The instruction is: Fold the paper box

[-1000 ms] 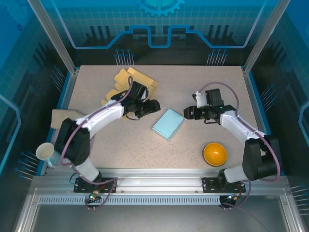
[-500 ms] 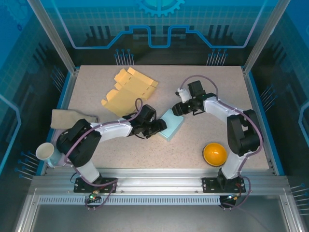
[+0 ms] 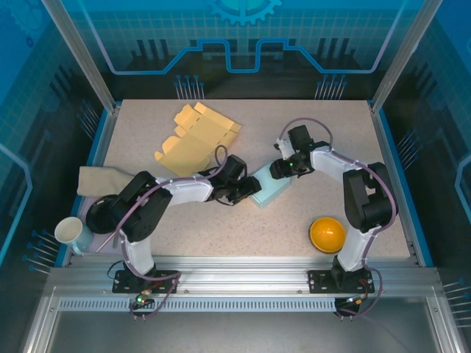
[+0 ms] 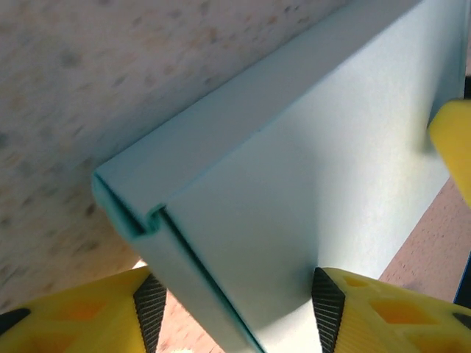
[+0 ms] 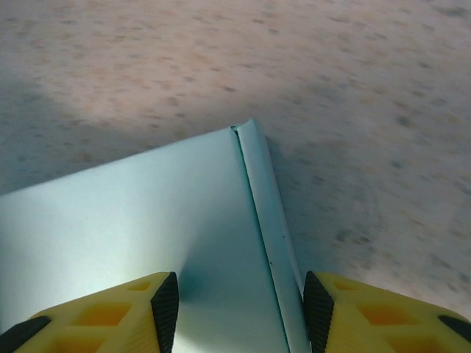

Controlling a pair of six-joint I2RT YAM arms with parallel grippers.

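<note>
Two open hands straddle the box [image 3: 268, 191] at mid desk [image 3: 221, 239], left hand [image 3: 246, 193] at its 9 o'clock, right hand [image 3: 282, 171] at 1 o'clock; we fear uneven pushing could skid or crush it.

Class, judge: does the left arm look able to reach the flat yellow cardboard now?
Probably yes: the left end effector is at the light blue box, with bare table between it and the yellow cardboard.

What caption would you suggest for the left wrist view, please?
Open left gripper straddling one edge of the light blue paper box, near its corner.
</note>
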